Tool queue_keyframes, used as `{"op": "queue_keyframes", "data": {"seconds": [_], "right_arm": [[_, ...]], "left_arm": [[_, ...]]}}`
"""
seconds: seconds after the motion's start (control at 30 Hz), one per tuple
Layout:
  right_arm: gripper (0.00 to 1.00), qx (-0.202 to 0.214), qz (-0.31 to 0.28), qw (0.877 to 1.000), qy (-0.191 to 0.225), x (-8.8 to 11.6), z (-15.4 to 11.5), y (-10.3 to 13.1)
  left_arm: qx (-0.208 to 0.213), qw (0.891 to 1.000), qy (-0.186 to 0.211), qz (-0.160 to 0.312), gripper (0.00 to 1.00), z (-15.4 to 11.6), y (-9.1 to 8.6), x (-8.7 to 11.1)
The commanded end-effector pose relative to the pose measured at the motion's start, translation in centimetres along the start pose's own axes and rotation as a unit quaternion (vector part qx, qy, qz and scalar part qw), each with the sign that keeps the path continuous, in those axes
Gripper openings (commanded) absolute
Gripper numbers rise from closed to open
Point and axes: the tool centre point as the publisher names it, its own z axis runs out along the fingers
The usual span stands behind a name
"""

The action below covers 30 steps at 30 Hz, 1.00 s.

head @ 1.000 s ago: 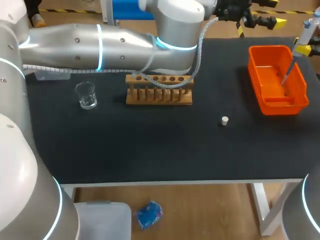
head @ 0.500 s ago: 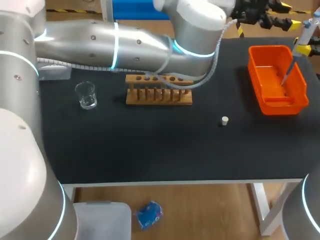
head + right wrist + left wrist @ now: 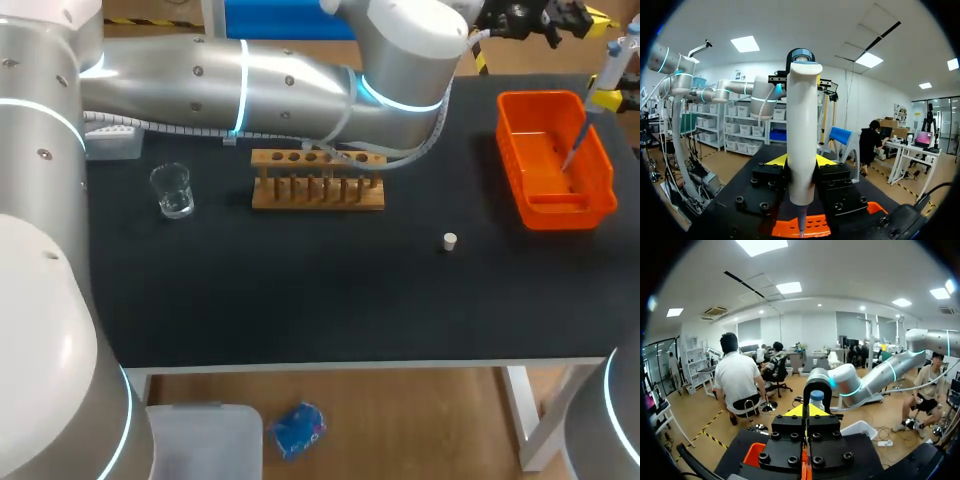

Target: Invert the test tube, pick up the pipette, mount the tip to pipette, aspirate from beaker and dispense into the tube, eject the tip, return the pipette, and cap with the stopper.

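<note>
Right arm: pipette (image 3: 801, 140) above orange bin (image 3: 565, 215).
We note the right gripper (image 3: 800, 162) clamped on the pipette; left gripper (image 3: 810, 411) fingers together, empty.

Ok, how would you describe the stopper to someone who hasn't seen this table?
On the black table, look toward the front of the gap between the wooden rack and the orange bin. The stopper is the small white plug lying alone there, touching nothing.
</note>
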Motion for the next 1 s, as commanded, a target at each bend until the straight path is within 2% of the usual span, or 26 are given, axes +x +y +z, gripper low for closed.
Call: {"op": "queue_keyframes", "data": {"seconds": [0.03,0.37,1.0], "right_arm": [[0.0,0.0,0.0,1.0,0.002,-0.1,-0.1,0.0],[0.0,0.0,0.0,1.0,0.002,-0.1,-0.1,0.0],[0.0,0.0,0.0,1.0,0.002,-0.1,-0.1,0.0]], "left_arm": [[-0.002,1.0,-0.001,-0.003,0.0,0.6,-0.3,0.5],[0.003,1.0,0.008,-0.02,0.0,2.1,0.1,0.8],[0.001,1.0,0.003,-0.03,0.0,2.1,1.4,0.8]]}}
